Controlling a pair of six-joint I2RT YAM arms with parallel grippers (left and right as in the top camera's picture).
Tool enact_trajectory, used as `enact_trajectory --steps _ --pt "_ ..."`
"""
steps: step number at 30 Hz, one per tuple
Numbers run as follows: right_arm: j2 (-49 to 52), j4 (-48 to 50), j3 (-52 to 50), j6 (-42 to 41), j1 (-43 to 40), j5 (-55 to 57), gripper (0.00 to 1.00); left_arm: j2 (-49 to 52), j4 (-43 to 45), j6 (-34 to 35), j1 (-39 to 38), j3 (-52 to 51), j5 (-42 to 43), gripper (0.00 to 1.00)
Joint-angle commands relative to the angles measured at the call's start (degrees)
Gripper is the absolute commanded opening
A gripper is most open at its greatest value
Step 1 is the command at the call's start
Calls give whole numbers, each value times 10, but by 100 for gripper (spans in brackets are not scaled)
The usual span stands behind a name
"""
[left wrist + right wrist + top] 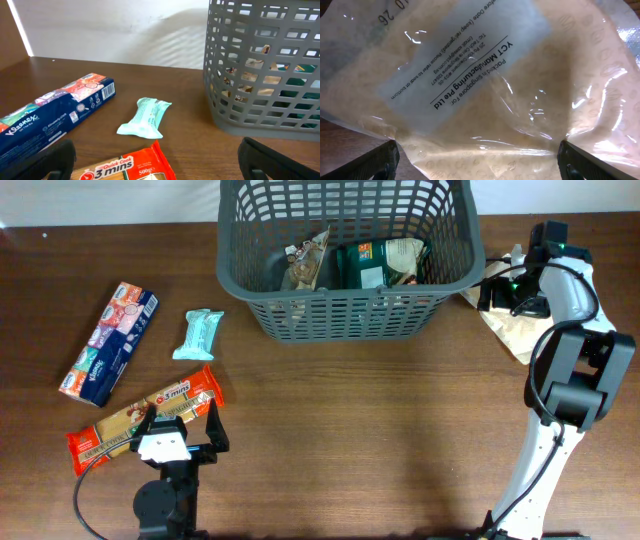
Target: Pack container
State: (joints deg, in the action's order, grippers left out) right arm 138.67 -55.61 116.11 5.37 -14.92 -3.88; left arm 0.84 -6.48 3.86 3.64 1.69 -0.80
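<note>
The dark grey lattice container (345, 315) stands at the back middle with several snack packs inside; it also shows in the left wrist view (260, 115). My left gripper (180, 435) is open over the red-and-tan pasta pack (140, 417), which lies between its fingers in the left wrist view (130, 167). A mint-green bar (199, 334) and a blue tissue pack (110, 342) lie to the left. My right gripper (510, 288) is open right of the container, fingers on either side of a clear beige bag (485, 90).
The beige bag (510, 325) lies on the table by the container's right wall. The right arm's base stands at the front right. The tissue pack (50, 117) and green bar (145, 117) lie ahead of the left gripper.
</note>
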Motion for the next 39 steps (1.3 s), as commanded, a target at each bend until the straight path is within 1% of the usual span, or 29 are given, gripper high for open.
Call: enact_trajectory --steps 1,9,13,15,18,21,23,32,33,34,36,37,38,39 --pt "25 0 -19 -2 -9 11 99 -5 0 -9 -1 -3 6 99" --pt "24 -25 -18 7 -2 13 99 -5 0 -9 -1 -3 6 99" --pt "24 -27 -18 55 5 41 99 -5 0 -9 -1 -3 6 99" --pt "24 -27 -18 66 7 63 99 -5 0 -9 -1 -3 6 99" --pt "24 -31 -18 81 7 65 99 -5 0 -9 -1 -3 6 99" --pt "24 -35 -18 83 7 90 99 -5 0 -9 -1 -3 6 99" --pt "24 -37 -18 105 7 91 99 -5 0 -9 -1 -3 6 99" --pt "24 -26 -18 102 7 112 100 -5 0 -9 -1 -3 6 99" --pt "24 -26 -18 102 7 112 95 -5 0 -9 -1 -3 6 99" --pt "24 -26 -18 102 7 112 88 -5 0 -9 -1 -3 6 99" --pt "24 -26 -18 102 7 112 59 -5 0 -9 -1 -3 6 99" --pt "24 -26 -18 102 7 112 53 -5 0 -9 -1 -3 6 99" --pt "24 -26 -18 102 7 112 50 -5 0 -9 -1 -3 6 99" --pt "24 -26 -18 98 7 112 49 -5 0 -9 -1 -3 6 99"
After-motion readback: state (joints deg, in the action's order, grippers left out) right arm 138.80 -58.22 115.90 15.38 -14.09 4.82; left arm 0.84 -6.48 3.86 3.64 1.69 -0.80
